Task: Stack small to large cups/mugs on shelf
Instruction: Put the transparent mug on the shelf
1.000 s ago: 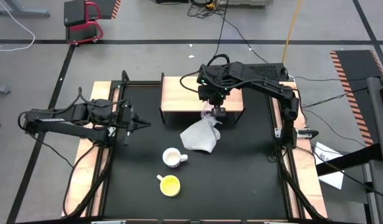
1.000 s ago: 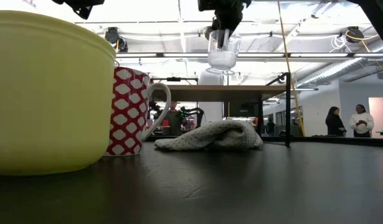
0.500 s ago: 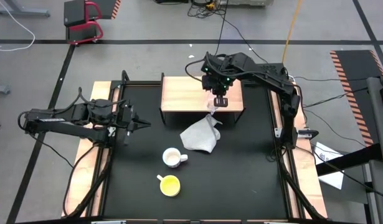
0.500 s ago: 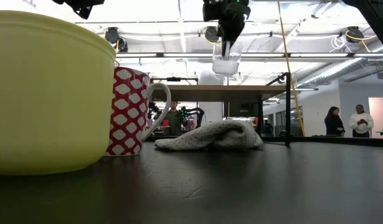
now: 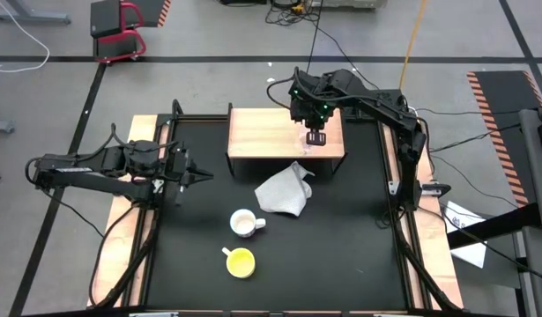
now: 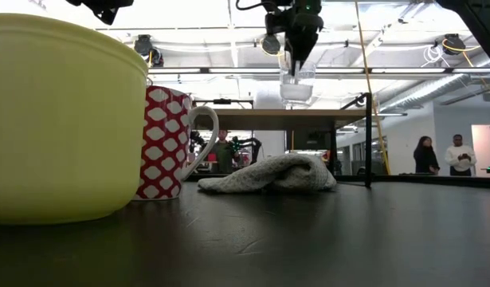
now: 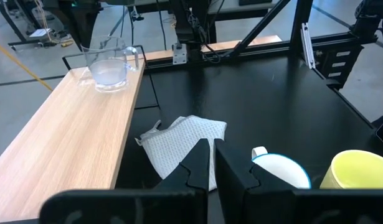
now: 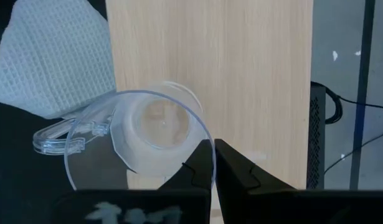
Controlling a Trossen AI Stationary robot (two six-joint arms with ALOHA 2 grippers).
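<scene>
A clear glass cup (image 8: 147,134) with a handle (image 8: 57,138) hangs from my right gripper (image 8: 212,163), which is shut on it, above the right part of the light-wood shelf (image 5: 262,132). In the low view the glass cup (image 6: 296,88) floats over the shelf top (image 6: 260,114). A white mug (image 5: 244,223) with a red pattern (image 6: 166,143) and a yellow cup (image 5: 240,261) stand on their bases on the black tabletop nearer the front. My left gripper (image 5: 198,176) waits shut at the table's left, holding nothing. My right gripper holds the glass cup by its rim (image 8: 202,144), on the side opposite the handle. One finger (image 8: 197,168) stands inside the cup and the other outside. The fingers come from above, pointing steeply down. The cup hangs roughly upright, mouth up, clear of the shelf.
A crumpled grey-white cloth (image 5: 284,192) lies on the tabletop just in front of the shelf. Wooden side strips (image 5: 129,220) border the black table. People (image 6: 460,155) stand in the room far behind.
My right gripper has carried the glass cup toward the table's far edge and slightly right, from above the cloth to above the shelf's right part. It stays shut on the cup, which hangs clear throughout.
</scene>
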